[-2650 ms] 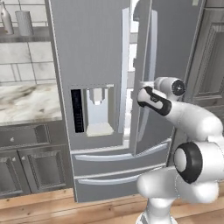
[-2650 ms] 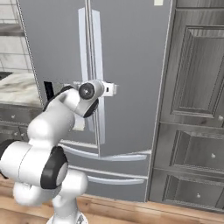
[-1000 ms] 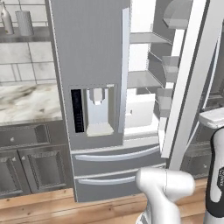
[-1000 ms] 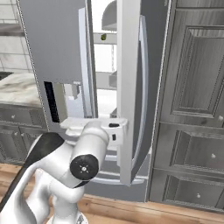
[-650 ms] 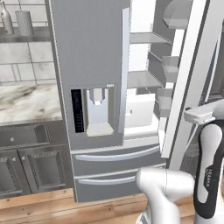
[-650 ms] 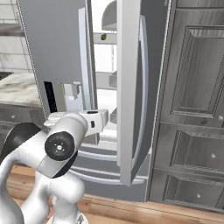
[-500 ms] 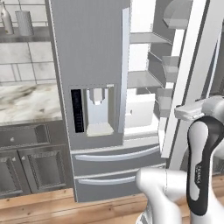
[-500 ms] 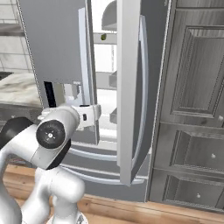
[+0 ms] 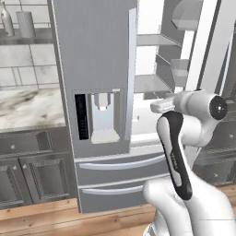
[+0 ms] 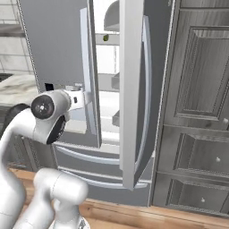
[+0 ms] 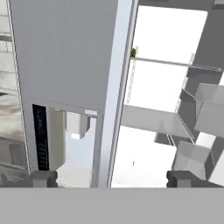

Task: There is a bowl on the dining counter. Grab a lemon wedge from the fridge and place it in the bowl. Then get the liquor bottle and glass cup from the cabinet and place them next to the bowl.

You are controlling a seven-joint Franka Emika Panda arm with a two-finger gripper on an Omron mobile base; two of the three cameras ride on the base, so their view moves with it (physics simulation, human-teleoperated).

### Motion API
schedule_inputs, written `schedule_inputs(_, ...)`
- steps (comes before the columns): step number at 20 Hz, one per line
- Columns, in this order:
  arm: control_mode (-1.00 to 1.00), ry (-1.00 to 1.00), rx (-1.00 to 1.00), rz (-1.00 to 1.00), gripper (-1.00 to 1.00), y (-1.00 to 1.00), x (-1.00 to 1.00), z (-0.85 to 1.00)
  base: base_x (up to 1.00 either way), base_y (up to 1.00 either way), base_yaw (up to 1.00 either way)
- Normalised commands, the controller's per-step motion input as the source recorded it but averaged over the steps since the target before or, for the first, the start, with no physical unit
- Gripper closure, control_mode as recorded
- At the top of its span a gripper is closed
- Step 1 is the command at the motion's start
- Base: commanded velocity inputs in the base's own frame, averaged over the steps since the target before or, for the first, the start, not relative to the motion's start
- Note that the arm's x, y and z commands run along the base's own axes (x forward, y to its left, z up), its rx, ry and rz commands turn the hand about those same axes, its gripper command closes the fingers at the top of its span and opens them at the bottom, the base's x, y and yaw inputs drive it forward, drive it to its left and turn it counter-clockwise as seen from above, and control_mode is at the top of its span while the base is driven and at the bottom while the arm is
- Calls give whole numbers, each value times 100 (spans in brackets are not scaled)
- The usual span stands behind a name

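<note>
Our gripper [image 11: 111, 178] stands wide open, holding nothing; the lemon wedge [image 11: 133, 53] sits far above our fingertips [image 11: 43, 178] (tiny, light, probably slippery), so we'd pinch its flanks.

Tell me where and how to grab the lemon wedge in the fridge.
The lemon wedge is a tiny dark sliver at the front edge of an upper shelf, close behind the shut door's edge. Probably come straight in through the open side, the open hand level with it, and pinch across its narrow width; its exact pose is too small to tell.
</note>
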Motion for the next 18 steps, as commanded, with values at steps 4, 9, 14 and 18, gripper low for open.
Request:
schedule_inputs(4,-100,14,-8,-15,-100,0,100,0,0,0,0)
schedule_inputs(9,-100,17,-8,-19,-100,0,96,0,0,0,0)
schedule_inputs(14,-100,12,-10,-21,-100,0,83,0,0,0,0)
schedule_inputs(18,-100,9,-12,-22,-100,-9,66,0,0,0,0)
